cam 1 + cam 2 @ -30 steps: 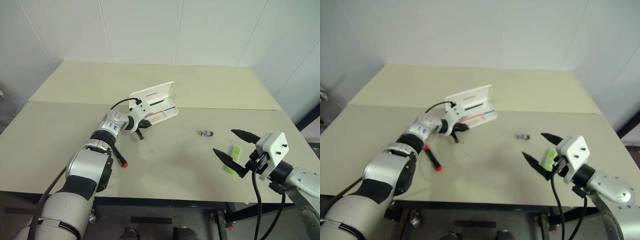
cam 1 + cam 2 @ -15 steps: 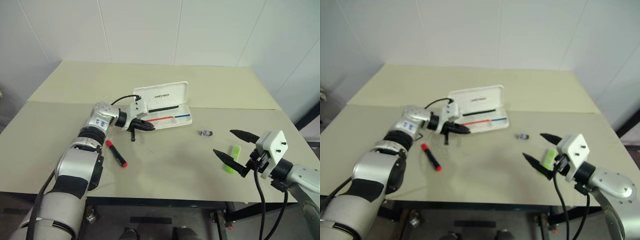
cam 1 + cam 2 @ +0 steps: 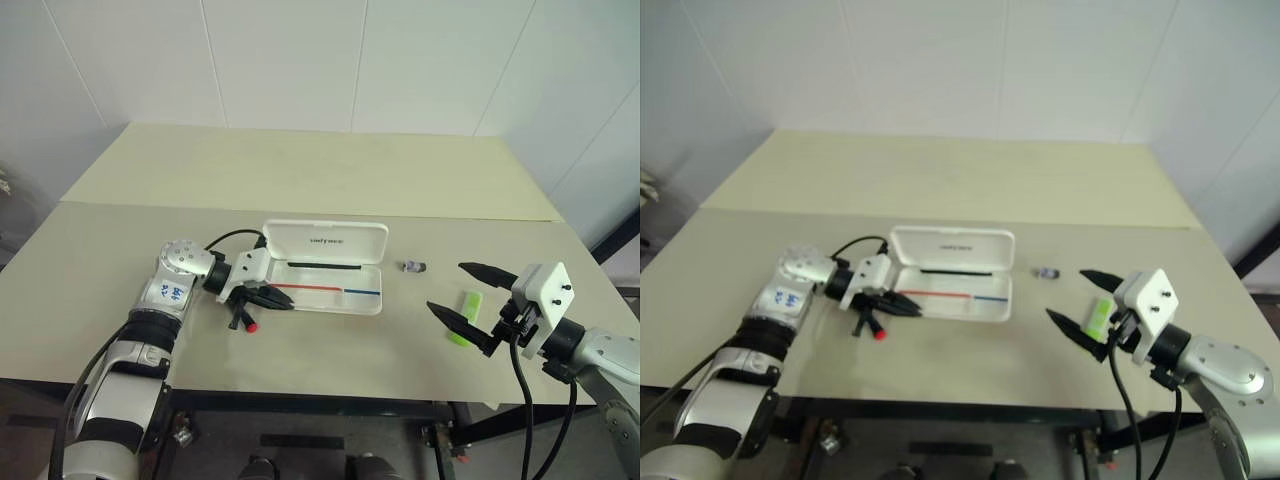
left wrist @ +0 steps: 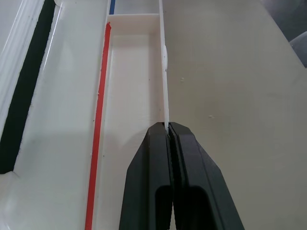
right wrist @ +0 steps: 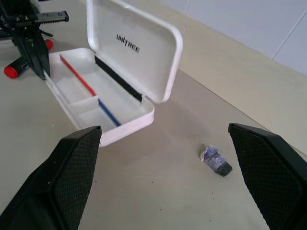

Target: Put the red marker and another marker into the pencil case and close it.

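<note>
The pencil case (image 3: 325,282) lies open on the counter (image 3: 330,170) near the middle, long axis running from 9 to 3 o'clock across the head views. Its lid (image 3: 324,242) stands raised along the far edge, at 12 o'clock from the tray. Small dark lettering on the inside of the lid reads "UNITREE" in the right wrist view. A red stripe and a blue stripe run end to end along the tray's length, and a black strip lies along the hinge side.

The left gripper (image 3: 283,301) sits at the 9 o'clock end of the case, fingers (image 4: 158,182) clenched on the thin near wall of the tray, pointing toward 3 o'clock along the case.

The red marker (image 3: 241,319) lies on the counter just beside that gripper, at roughly 7 o'clock from the case — partly hidden, with a red end toward the near edge; its exact heading cannot be told.

The light-green marker (image 3: 465,315) lies well apart from the case at about 4 o'clock, long axis near 12 to 6. The right gripper (image 3: 461,296) hovers over it, fingers spread wide and holding nothing.

A small grey-and-dark piece (image 3: 414,267) rests at 3 o'clock from the case.
</note>
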Motion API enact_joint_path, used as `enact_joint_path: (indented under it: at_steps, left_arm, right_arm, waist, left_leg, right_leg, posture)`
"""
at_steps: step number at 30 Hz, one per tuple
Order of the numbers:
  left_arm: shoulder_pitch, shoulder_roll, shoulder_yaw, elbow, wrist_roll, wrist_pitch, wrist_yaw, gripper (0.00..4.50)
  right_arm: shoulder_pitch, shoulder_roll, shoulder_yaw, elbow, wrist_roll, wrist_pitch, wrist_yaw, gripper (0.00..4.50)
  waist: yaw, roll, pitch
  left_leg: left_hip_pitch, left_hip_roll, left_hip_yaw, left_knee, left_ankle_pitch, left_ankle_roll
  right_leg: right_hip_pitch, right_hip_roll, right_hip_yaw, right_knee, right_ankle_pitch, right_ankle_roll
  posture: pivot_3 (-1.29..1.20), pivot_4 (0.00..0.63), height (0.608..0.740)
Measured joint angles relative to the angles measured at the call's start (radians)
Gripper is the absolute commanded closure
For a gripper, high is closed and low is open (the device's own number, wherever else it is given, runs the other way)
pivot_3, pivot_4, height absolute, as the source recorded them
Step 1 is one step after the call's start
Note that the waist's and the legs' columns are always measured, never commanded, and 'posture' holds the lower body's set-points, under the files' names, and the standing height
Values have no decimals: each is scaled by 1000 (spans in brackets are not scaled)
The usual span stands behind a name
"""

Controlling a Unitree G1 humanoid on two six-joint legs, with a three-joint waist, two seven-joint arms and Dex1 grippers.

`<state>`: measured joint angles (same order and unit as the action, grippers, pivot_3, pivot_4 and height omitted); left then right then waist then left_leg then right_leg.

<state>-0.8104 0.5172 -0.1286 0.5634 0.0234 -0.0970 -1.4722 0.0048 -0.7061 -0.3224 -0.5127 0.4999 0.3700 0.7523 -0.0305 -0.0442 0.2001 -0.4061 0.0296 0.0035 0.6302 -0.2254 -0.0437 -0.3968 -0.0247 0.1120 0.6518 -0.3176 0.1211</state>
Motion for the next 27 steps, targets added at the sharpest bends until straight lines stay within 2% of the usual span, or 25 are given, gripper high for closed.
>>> enact_joint_path:
  at_steps: [13, 16, 21, 27]
  left_arm:
    - [34, -22, -79, -48, 2, 22, 96, 4491]
    - [35, -33, -90, -42, 7, 19, 124, 3887]
    - [41, -45, -107, -57, 3, 44, 140, 2278]
    - [78, -37, -100, -200, -60, 131, 142, 275]
  right_arm:
    - [4, 0, 0, 7, -1, 0, 8, 0]
    - [7, 0, 0, 7, -1, 0, 8, 0]
    - [12, 0, 0, 6, -1, 0, 7, 0]
    - [21, 0, 0, 6, -2, 0, 6, 0]
  waist:
    - [0, 0, 0]
    - [3, 0, 0]
    - [-1, 0, 0]
    - [-4, 0, 0]
  left_leg:
    - [1, 0, 0, -1, 0, 0]
    - [1, -1, -1, 0, 0, 0]
    - [1, 0, 0, 0, 0, 0]
    - [1, 0, -1, -1, 0, 0]
  right_leg:
    - [0, 0, 0, 1, 0, -1]
    - [1, 0, 0, 1, 0, -1]
    - [0, 0, 0, 0, 0, -1]
    - [0, 1, 0, 1, -1, -1]
  posture:
    - [0, 150, 740]
    - [0, 150, 740]
    - [0, 150, 740]
    - [0, 150, 740]
